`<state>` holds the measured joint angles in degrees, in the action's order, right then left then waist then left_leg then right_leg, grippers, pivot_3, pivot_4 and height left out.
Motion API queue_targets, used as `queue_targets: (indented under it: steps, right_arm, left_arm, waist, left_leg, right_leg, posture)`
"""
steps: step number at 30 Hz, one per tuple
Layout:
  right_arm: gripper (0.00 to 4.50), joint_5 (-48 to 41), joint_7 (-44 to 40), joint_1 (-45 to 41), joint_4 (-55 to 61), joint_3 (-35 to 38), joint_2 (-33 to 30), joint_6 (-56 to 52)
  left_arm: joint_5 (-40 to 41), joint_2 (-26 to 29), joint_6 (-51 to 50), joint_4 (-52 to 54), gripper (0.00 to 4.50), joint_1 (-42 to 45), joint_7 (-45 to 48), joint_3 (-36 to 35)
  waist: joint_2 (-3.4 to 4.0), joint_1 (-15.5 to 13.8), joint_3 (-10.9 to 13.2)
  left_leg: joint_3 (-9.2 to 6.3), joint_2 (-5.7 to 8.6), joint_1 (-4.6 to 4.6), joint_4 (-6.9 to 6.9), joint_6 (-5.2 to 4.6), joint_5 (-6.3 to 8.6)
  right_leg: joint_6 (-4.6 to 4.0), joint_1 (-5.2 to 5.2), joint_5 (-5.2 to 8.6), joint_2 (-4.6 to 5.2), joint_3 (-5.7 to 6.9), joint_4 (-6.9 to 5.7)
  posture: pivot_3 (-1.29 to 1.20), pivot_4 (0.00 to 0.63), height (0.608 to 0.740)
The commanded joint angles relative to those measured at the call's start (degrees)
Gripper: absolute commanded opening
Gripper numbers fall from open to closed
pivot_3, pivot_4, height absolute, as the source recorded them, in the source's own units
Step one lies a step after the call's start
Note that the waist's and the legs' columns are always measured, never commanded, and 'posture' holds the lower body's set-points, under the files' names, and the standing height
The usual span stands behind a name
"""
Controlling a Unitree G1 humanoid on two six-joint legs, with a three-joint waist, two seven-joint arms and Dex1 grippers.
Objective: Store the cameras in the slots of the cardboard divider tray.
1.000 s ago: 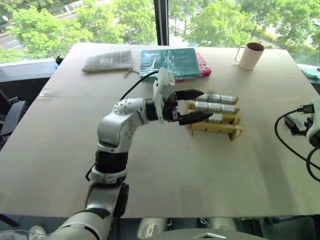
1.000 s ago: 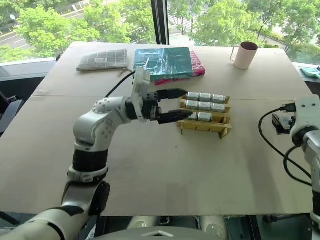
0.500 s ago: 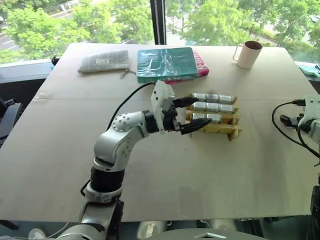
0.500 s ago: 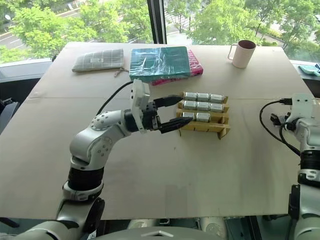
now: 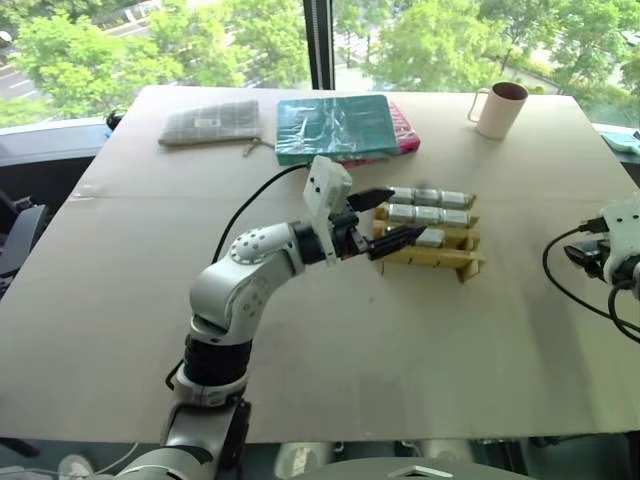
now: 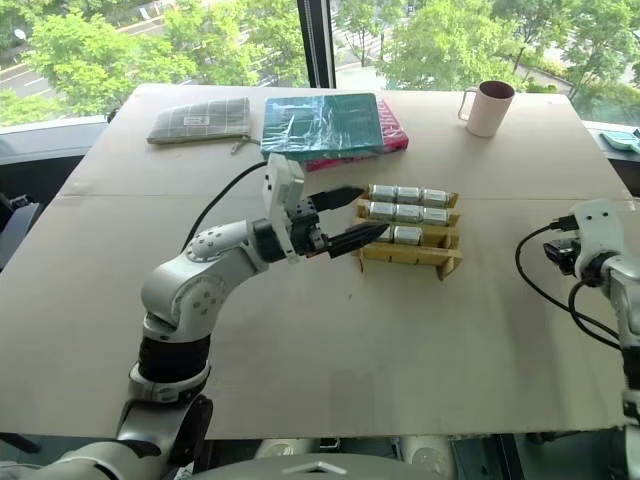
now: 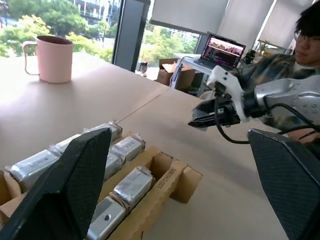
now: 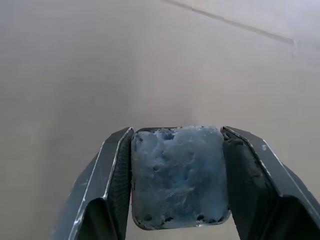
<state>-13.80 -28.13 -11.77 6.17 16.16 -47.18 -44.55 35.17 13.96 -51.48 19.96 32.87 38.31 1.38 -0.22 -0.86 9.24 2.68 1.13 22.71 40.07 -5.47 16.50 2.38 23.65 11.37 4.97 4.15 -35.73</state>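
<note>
One change stands out against a second ago: the left claw (image 6: pixel 372 210) has rolled a little at the wrist. It stays wide open, its two black fingers level and pointing at the left end of the small light-brown cardboard divider tray (image 6: pixel 410 258). The upper finger is beside the back row and the lower one reaches across the front row's left slot. The tray and its load lie as before, near the middle of the pale beige worktop (image 6: pixel 350 340), a little right of centre.

Farthest left at the back lies one grey checked fabric pouch (image 6: pixel 200 120). Beside it is one flat teal package (image 6: pixel 320 122) resting on a pink item (image 6: pixel 395 125).

The tray has three rows of three slots, with strip ends jutting out at its sides. Eight small shiny silver-grey boxy cameras (image 6: pixel 410 211) can be counted in it: three in the back row, three in the middle and two in the front. The front left one is partly hidden by the lower finger. The front right slot shows bare cardboard.

One pale pink mug (image 6: pixel 487 108) stands upright at the back right, well apart from the tray. The right claw (image 7: pixel 197 120) hovers near the worktop's right edge, its fingers closed on a small blue-grey block, with a black cable (image 6: pixel 540 290) looping below it. Behind it, the left wrist view shows a person in a plaid sleeve (image 7: pixel 265 70) and an open laptop (image 7: pixel 222 50).
</note>
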Motion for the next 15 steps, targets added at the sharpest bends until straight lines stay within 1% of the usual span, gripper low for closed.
queue_targets:
  steps: [1, 4, 6, 9, 12, 15]
  right_arm:
    - [2.03, -2.62, -5.98, 4.26, 20.3, 2.54, -3.39, 5.2]
    - [2.03, -1.58, -10.5, 8.64, 32.81, -1.0, -6.84, 9.77]
    - [2.03, -0.18, -11.09, 8.1, 37.55, -4.72, -7.89, 12.1]
    - [2.03, 0.61, -9.97, 3.62, 40.81, -9.67, -6.97, 12.56]
    - [2.03, 2.34, -9.44, -1.59, 41.97, -14.56, -6.5, 11.91]
    - [2.03, 4.58, -9.69, -4.03, 42.0, -17.78, -6.58, 12.11]
  left_arm:
    - [9.94, -2.16, -10.53, -3.7, 4.5, 5.39, -2.99, -5.74]
    - [16.36, -4.06, -19.1, -9.98, 4.5, 10.44, -6.37, -10.35]
    - [18.43, -4.47, -23.16, -12.87, 4.5, 12.93, -7.38, -10.94]
    - [20.51, -4.74, -26.99, -14.79, 4.5, 14.74, -7.53, -10.36]
    - [20.2, -4.17, -27.84, -14.67, 4.5, 15.16, -6.77, -7.77]
    - [20.71, -3.92, -28.71, -14.64, 4.5, 15.53, -6.41, -6.92]
  waist:
    - [0.02, 0.03, 0.01]
    - [-0.07, 0.04, 0.02]
    - [-0.18, 0.04, 0.05]
    - [-0.28, 0.0, 0.1]
    - [-0.3, -0.05, 0.11]
    - [-0.31, -0.39, 0.11]
  left_leg:
    - [-0.01, 0.0, -0.01, 0.0, 0.01, 0.0]
    - [-0.06, -0.06, -0.06, 0.0, 0.06, -0.03]
    - [-0.08, -0.09, -0.07, 0.0, 0.09, -0.04]
    - [-0.06, -0.05, -0.07, 0.02, 0.09, -0.04]
    - [-0.05, 0.0, -0.05, 0.03, 0.09, -0.05]
    - [-0.13, 0.0, -0.04, 0.02, 0.12, -0.06]
  right_leg:
    - [0.1, -0.01, 0.06, 0.0, 0.0, -0.01]
    - [0.21, -0.02, 0.13, -0.07, 0.03, -0.03]
    - [0.22, -0.03, 0.13, -0.09, 0.06, -0.04]
    - [0.21, -0.03, 0.12, -0.06, 0.03, -0.04]
    - [0.14, -0.01, 0.08, 0.0, 0.02, -0.04]
    - [-0.02, -0.01, 0.0, 0.0, 0.1, -0.03]
  posture:
    - [0.0, 0.15, 0.74]
    - [0.0, 0.15, 0.74]
    - [0.0, 0.15, 0.74]
    - [0.0, 0.15, 0.74]
    - [0.0, 0.15, 0.74]
    - [0.0, 0.15, 0.74]
